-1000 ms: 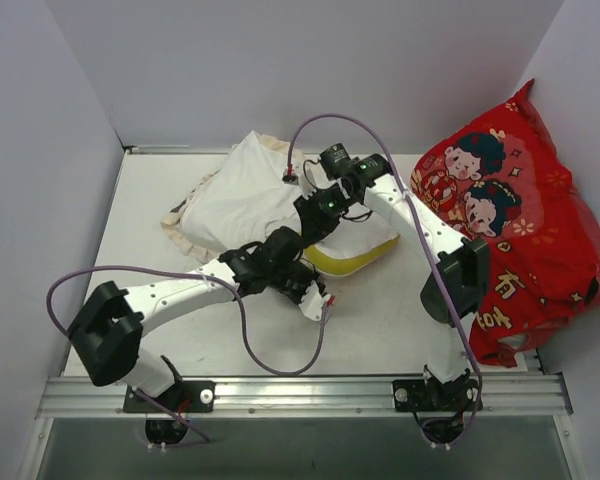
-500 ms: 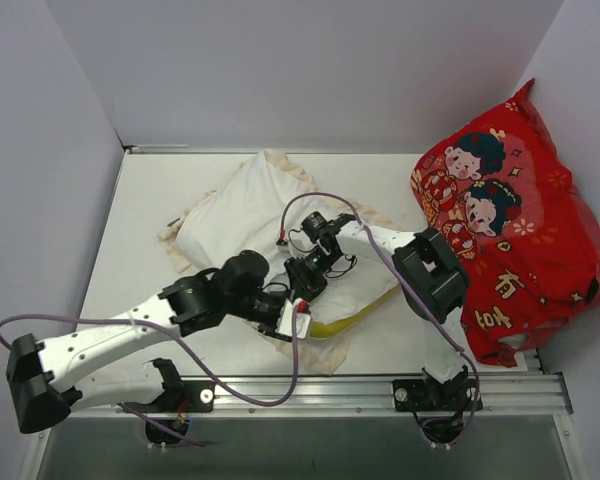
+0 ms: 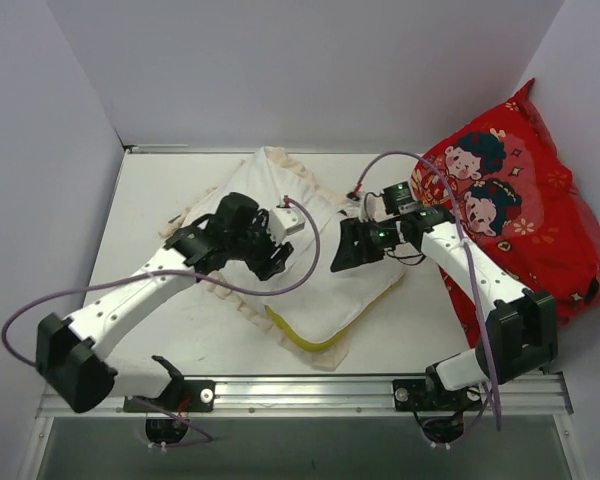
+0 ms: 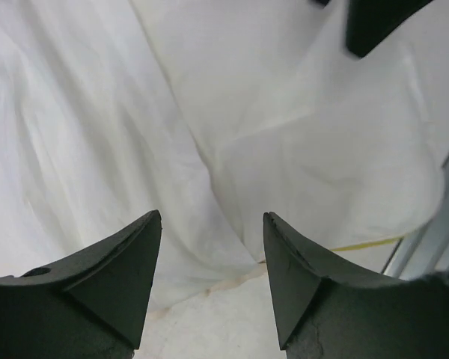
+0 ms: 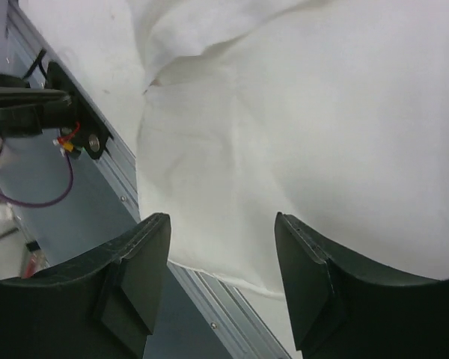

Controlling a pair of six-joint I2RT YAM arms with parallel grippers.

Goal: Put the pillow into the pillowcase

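- Stuffing looks close to done, we judge: the pillow [image 3: 330,285] lies in the middle of the table [image 3: 130,240], slanting from far left to near right. The pillowcase [image 3: 270,185] seems to wrap most of it.
- Its cream frill [image 3: 280,166] shows at the far end, along the left side and under the near end.
- At the near end the yellow strip [image 3: 302,340] peeps out, so we take the mouth of the case to be there, not yet drawn over it.
- Over the left half of the white cloth hangs the left gripper [image 4: 212,224], jaws apart with nothing between them.
- Over the right half hovers the right gripper [image 5: 222,224], likewise spread and empty.
- We cannot tell whether the pillow's far corners sit fully home in the case.
- The next move, we judge, calls for a fresh hold: one gripper pinches the frilled mouth edge beside the yellow strip while the other pins the pillow. Then the case is drawn nearward over the strip.
- At the right, the red cushion [image 3: 520,230] stands apart from the work.
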